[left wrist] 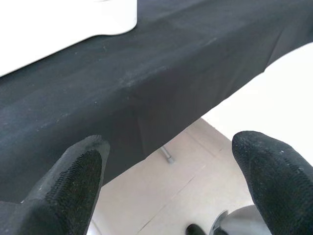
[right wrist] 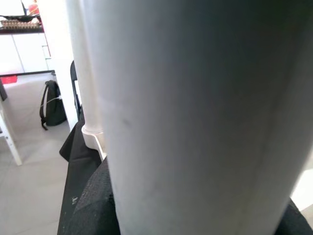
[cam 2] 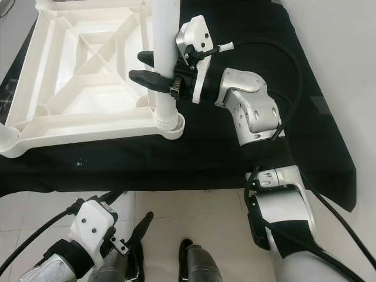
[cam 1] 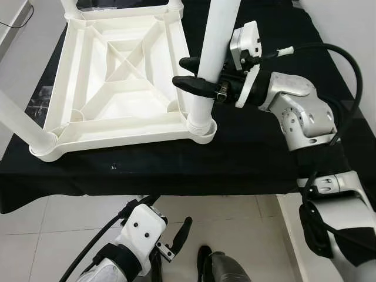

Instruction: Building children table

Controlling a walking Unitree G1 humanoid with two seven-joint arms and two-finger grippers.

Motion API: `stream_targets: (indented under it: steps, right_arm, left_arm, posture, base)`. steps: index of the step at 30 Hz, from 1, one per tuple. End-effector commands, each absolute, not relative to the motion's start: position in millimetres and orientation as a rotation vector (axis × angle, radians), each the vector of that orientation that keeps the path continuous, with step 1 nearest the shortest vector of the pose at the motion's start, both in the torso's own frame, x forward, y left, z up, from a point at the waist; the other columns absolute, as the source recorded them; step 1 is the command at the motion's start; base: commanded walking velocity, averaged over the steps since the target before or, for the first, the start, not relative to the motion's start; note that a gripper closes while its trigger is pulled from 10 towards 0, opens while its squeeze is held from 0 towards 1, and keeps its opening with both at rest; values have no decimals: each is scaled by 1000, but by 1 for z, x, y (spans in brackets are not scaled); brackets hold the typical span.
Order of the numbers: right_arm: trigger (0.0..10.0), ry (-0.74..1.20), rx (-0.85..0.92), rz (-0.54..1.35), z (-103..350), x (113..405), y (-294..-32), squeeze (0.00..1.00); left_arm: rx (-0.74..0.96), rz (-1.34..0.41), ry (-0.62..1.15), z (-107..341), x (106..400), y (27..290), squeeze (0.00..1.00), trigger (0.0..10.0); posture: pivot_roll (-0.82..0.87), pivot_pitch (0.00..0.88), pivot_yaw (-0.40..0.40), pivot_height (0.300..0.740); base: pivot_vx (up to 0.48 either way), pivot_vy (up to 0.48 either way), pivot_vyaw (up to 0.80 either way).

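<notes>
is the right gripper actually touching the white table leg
Touching. In the left eye view the right gripper has its black fingers wrapped on both sides of the upright white leg, no gap visible.

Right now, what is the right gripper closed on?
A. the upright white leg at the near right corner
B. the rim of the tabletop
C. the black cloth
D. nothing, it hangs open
A: the right gripper has its black fingers on either side of the upright leg, just above the corner socket of the upside-down tabletop.
</notes>
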State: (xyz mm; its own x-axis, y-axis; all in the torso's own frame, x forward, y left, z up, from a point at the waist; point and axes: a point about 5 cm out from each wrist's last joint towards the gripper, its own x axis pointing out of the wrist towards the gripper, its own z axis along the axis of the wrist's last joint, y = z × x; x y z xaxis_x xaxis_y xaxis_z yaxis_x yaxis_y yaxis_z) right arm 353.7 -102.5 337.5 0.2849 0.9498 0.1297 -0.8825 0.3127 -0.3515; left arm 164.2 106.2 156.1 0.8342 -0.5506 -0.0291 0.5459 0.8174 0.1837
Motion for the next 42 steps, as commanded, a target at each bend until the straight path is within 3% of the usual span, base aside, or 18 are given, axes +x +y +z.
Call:
stream_targets:
  steps: [1, 12, 23, 42]
  right_arm:
    - [10000, -325, -230, 1254, 336, 354, -102, 0]
    - [10000, -333, -144, 1274, 347, 365, -111, 0]
    - [10000, -393, -177, 1466, 351, 351, -125, 0]
    - [10000, -251, -284, 1421, 326, 364, -102, 0]
  left_arm:
    - [157, -600, -10, 152, 161, 104, 0, 10000]
    - [147, -608, -33, 154, 156, 103, 0, 10000]
    - [143, -610, -42, 156, 149, 103, 0, 10000]
    - [156, -611, -53, 158, 147, 102, 0, 10000]
  posture:
    - [-10, 323, -61, 740]
    - [-2, 347, -69, 740]
    - [6, 371, -65, 740]
    - [6, 383, -72, 740]
  base:
    - [0, 0, 0]
    - [0, 0, 0]
    - [0, 0, 0]
    - [0, 0, 0]
